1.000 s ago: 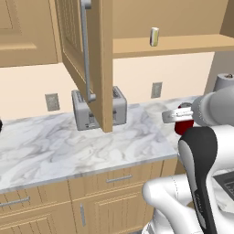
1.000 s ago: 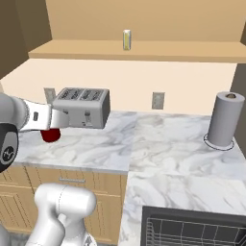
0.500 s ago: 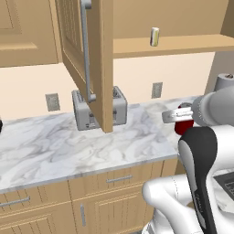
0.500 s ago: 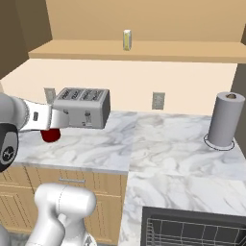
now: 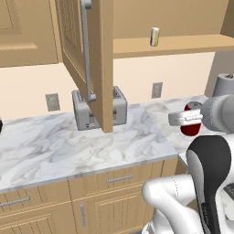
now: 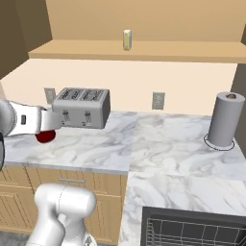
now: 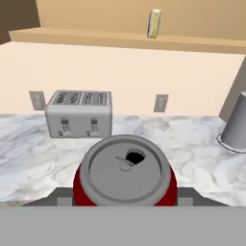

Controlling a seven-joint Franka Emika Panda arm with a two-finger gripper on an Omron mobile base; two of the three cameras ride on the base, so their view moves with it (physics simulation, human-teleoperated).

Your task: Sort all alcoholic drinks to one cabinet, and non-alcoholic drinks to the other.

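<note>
The hand (image 7: 124,202) is clamped on the red can (image 7: 124,178). Lifting toward the cabinet shelf (image 7: 96,39) at 12 o'clock, it could clip the shelf edge and slip.

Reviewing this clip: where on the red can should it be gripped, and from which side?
Grip the red can across its round side wall, below the silver top. It stands upright and is short, so a level approach from the side suits it. The claw already sits that way, a finger on each side of the body.

A red can (image 6: 45,136) hangs at the arm's end above the marble bench (image 6: 158,149), just left of the toaster (image 6: 81,107). A paper towel roll (image 6: 226,119) stands far right, and a small pale can (image 6: 127,40) sits on the shelf (image 6: 144,50) above.
</note>
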